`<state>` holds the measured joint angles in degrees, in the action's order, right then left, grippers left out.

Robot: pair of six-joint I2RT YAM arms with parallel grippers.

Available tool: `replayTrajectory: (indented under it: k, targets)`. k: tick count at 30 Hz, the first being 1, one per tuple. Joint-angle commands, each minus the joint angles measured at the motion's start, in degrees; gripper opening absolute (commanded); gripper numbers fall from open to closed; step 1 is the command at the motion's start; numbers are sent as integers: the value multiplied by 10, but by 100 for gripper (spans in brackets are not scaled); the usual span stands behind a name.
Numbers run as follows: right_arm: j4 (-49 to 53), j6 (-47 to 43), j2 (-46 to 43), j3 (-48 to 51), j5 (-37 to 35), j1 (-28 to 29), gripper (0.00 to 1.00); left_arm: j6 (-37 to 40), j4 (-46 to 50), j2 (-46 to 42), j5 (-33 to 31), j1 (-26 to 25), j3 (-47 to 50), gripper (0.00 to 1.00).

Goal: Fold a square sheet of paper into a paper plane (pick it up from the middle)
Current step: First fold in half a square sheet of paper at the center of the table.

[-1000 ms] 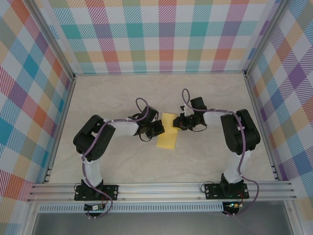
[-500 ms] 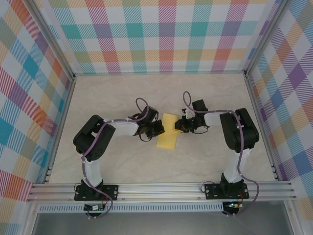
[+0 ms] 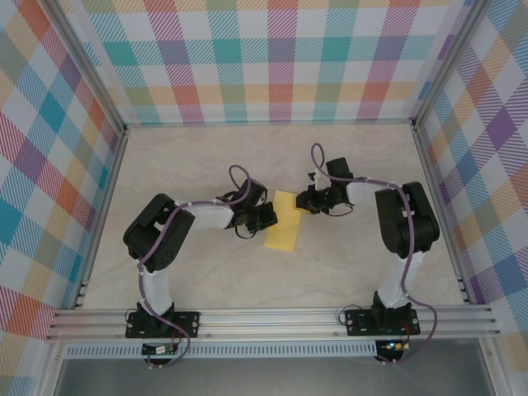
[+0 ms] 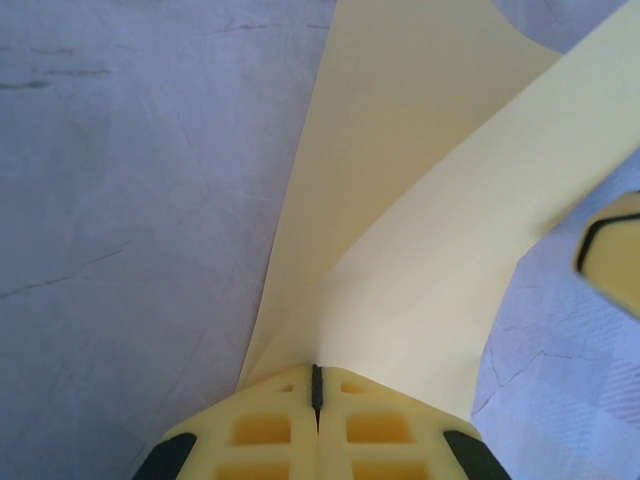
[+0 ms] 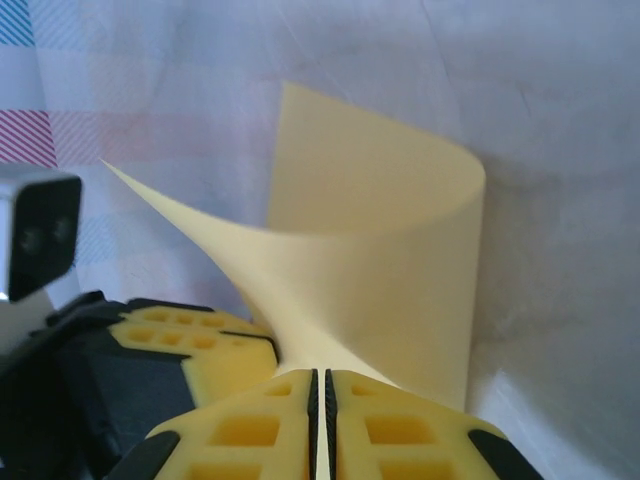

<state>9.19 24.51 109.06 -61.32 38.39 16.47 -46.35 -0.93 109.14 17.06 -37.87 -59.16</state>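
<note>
Open table [image 3: 206,165] surrounds the paper [image 3: 283,233], hemmed between left end effector [image 3: 269,217] and right end effector [image 3: 304,203].

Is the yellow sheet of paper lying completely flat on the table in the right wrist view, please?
No, the sheet of paper curls up off the table in a rolled-over bend.

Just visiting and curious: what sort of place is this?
Likely a robot test booth: left arm and right arm bolted to a metal rail, plaid walls round a table, left hand and right hand pinching yellow paper.
</note>
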Motion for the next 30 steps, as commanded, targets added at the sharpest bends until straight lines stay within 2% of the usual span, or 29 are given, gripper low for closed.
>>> replayTrajectory:
  k: [1,17,26,30]
  targets:
    - [18,-19,22,-19,6,-4,13,13,44,18,2,-10,22,0]
    - [65,-28,68,-36,-63,-4,13,16,44,20,3,-10,21,0]
    - [54,-14,42,-78,18,-17,13,17,44,18,3,-10,26,0]
    - [60,-18,59,-99,17,-21,13,17,44,19,3,-10,25,0]
